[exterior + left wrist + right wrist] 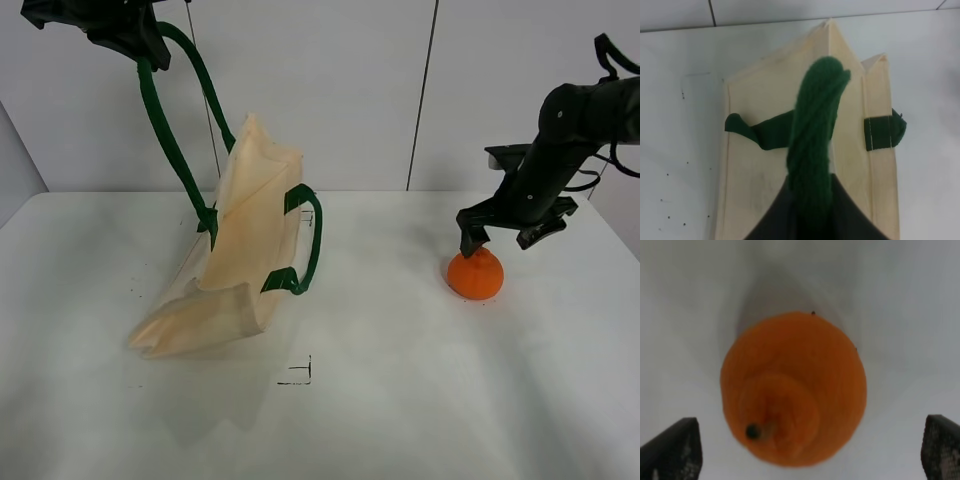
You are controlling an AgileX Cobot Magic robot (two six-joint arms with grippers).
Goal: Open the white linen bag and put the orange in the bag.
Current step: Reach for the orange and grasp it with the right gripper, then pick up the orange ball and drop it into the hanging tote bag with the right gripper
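The white linen bag (250, 235) hangs tilted, its bottom end resting on the table. My left gripper (125, 35) is raised at the top left and shut on one dark green handle (165, 120), pulling that side up. In the left wrist view the handle (812, 135) runs into the gripper (810, 205) above the bag (755, 165). The other handle (308, 245) droops on the bag's right side. The orange (475, 275) sits on the table at the right. My right gripper (503, 238) is open just above it. In the right wrist view the fingers (672, 450) flank the orange (792, 390) without touching.
The white table (400, 400) carries small black corner marks (300, 375) in front of the bag and behind it (310, 215). A white wall stands behind the table. The table's right edge (620, 240) is close to the right arm.
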